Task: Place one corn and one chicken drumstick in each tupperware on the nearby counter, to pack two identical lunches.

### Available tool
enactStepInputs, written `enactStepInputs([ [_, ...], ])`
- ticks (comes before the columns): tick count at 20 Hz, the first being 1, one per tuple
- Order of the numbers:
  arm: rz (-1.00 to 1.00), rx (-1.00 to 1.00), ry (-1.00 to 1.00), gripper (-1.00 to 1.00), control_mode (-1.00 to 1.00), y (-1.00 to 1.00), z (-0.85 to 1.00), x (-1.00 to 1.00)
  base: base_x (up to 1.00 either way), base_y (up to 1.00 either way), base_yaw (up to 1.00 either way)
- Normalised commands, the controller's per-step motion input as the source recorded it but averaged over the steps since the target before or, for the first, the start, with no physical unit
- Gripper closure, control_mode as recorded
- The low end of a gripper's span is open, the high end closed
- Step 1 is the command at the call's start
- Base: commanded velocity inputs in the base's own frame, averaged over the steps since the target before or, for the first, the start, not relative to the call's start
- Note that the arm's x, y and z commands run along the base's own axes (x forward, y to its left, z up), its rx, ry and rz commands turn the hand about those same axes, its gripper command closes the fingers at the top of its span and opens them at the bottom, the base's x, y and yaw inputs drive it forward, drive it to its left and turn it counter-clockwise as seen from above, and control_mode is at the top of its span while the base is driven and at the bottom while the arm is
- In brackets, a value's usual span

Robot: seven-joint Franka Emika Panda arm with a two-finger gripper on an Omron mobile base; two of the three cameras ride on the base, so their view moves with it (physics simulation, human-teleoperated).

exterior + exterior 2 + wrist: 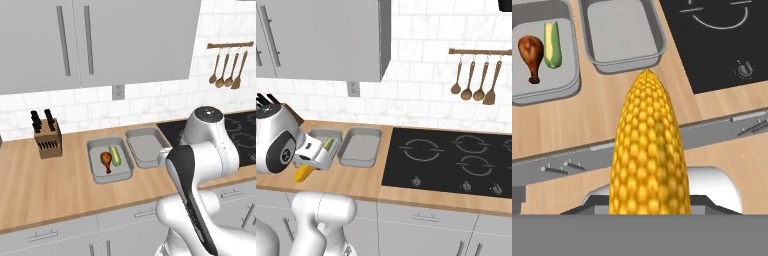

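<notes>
My gripper (305, 167) is shut on a yellow corn (648, 150), which hangs over the counter's (45, 185) front edge, just in front of the two grey tupperware tubs. The corn's tip points toward the right tupperware (622, 35), whose floor is bare. The left tupperware (542, 85) holds a brown chicken drumstick (531, 54) and a green-husked corn (552, 44) side by side. From the left base view, the same drumstick (106, 160) and corn (116, 156) lie in the left tub (97, 172), with the other tub (146, 146) beside it. My arm hides the gripper there.
A knife block (47, 137) stands at the back left of the counter. A black cooktop (451, 160) lies right of the tubs, with wooden utensils (473, 80) hanging on the wall above. Grey cabinets (100, 40) hang overhead.
</notes>
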Motion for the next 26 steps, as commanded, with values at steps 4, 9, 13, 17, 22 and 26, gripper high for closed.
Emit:
enactStepInputs([
  [4,0.02,0.00,0.00,1.00,-1.00,0.00,-0.01,0.34,0.00,0.00,0.00],
  [9,0.15,0.00,0.00,1.00,-1.00,0.00,-0.05,0.90,0.00,0.00,0.00],
  [13,0.18,0.01,0.00,1.00,-1.00,-0.45,-0.37,1.00,0.00,0.00,0.00],
  [17,0.14,0.00,0.02,1.00,-1.00,-0.39,-0.50,1.00,0.00,0.00,0.00],
  [22,0.04,0.00,0.16,1.00,-1.00,-0.03,-0.21,1.00,0.00,0.00,0.00],
  [26,-0.01,0.00,0.22,1.00,-1.00,0.00,0.00,1.00,0.00,0.00,0.00],
])
